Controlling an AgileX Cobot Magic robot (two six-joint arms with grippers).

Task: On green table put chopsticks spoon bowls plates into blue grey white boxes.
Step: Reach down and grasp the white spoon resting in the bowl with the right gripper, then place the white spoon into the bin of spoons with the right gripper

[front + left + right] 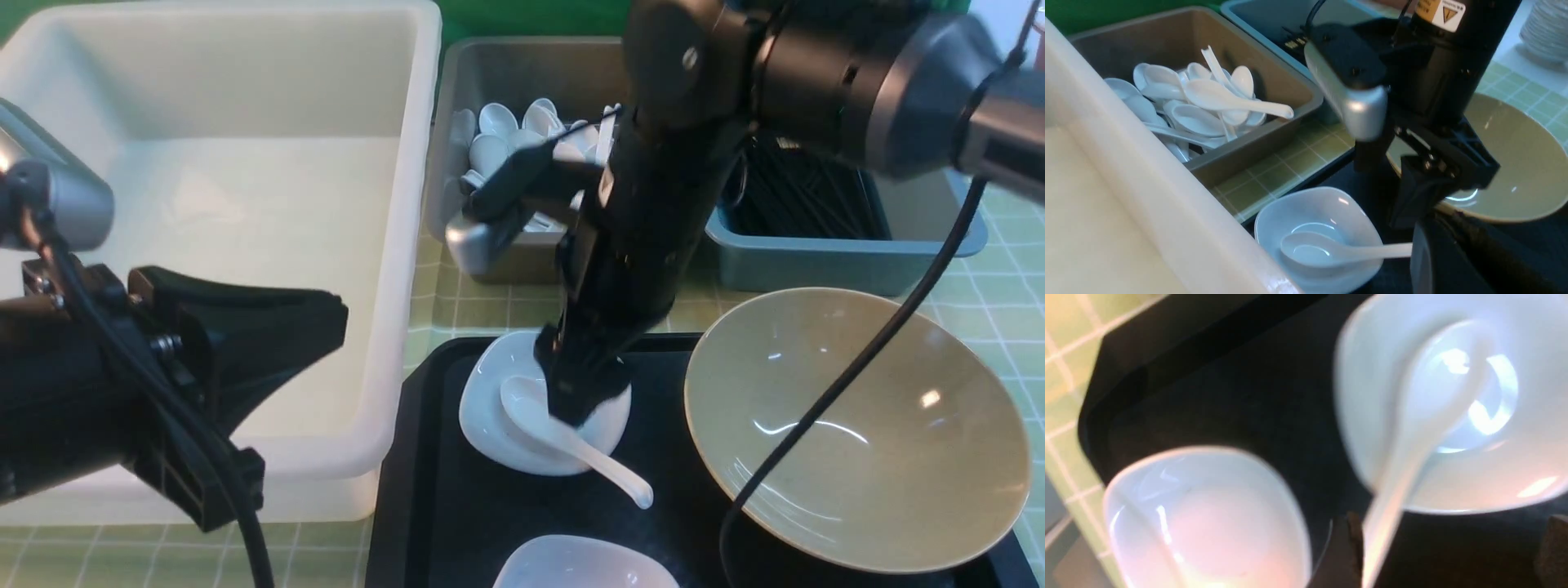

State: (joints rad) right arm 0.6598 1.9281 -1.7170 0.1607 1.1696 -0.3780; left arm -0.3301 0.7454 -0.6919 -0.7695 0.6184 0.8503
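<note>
In the front view, the right gripper hangs low over a white dish on the black tray. Its tips are at the handle of a white spoon lying in that dish. Beyond the gripper, the grey box holds a heap of white spoons. Beyond and to its right, the blue box holds black chopsticks. The tan bowl sits on the tray to its right, and a second white dish lies nearer the robot. Left of it is the white box, with nothing showing inside. The left gripper, closed and holding nothing visible, hovers by that box's near side.

In the left wrist view, the spoon rests loose in the dish, its handle reaching toward the right gripper.

The right wrist view is blurred. The gripper's fingers stand wide apart, with the spoon's handle between them, just beside one and not pinched.

Chopsticks and most spoons look sorted. This spoon, both dishes and the bowl are left to do.
</note>
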